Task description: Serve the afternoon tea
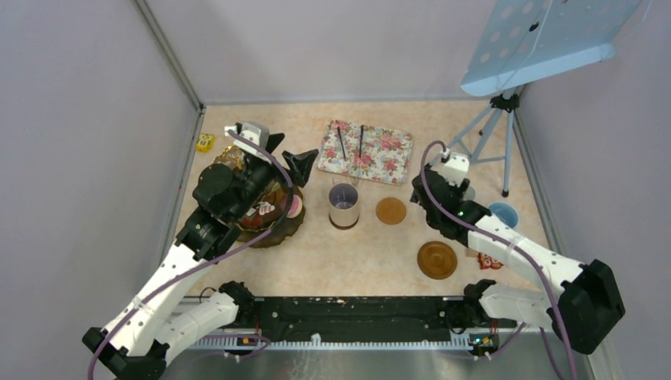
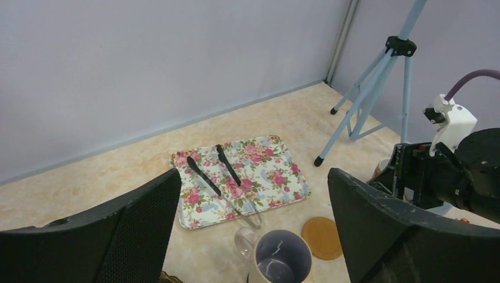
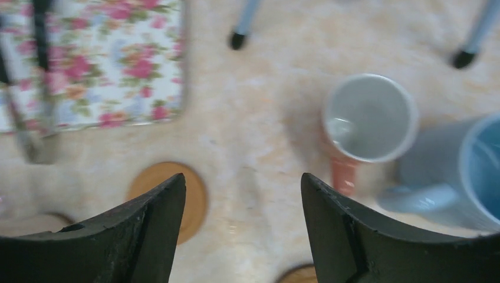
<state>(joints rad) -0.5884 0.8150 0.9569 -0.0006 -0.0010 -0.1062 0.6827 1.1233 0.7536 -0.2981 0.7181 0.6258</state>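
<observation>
A tall lilac mug (image 1: 343,204) (image 2: 282,257) stands mid-table beside a round orange coaster (image 1: 390,210) (image 2: 322,237) (image 3: 178,199). A darker round one (image 1: 437,260) lies nearer the front. In the right wrist view a small white cup (image 3: 368,117) with a pink handle stands next to the light-blue mug (image 3: 467,171) (image 1: 503,214). My right gripper (image 3: 243,183) (image 1: 427,198) hangs open over bare table between the coaster and the white cup, holding nothing. My left gripper (image 2: 252,177) (image 1: 289,154) is open and empty above a dark basket (image 1: 294,227) of small toy cakes.
The rose-patterned tray (image 1: 388,162) (image 2: 277,171) lies at the back centre with black tongs (image 2: 203,175) on it. A light-blue tripod (image 1: 494,131) stands at the back right. A yellow toy (image 1: 205,142) sits by the left wall, and a red and white packet (image 1: 490,261) lies near the right arm.
</observation>
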